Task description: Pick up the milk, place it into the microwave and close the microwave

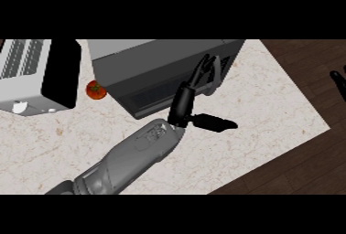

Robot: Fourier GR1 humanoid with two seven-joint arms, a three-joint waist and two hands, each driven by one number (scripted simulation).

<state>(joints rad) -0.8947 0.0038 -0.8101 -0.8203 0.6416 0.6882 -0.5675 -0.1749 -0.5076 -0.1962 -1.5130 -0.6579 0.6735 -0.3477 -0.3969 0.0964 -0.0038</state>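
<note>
**Left hand flat against the closed microwave door**

Grey forearm rises from the lower edge of the view, the part nearest the camera, slanting up and to the right across the pale marble table.

At far left on the table stands a white toaster with slots on top and a black side panel. Just to its right, in the gap before the microwave, lies a small red tomato, close to the microwave's lower left corner.

The dark grey microwave fills the top middle, with its door shut. The left hand reaches up against the door's right part: its fingers are straight and spread, lying on the door near its right edge, while the thumb juts out to the right over the table. It holds nothing.

The milk is not visible anywhere; with the door closed, I cannot tell whether it sits inside.

At the far right edge, over the dark wooden floor, the right hand shows only black fingers, held straight and resting.
</note>
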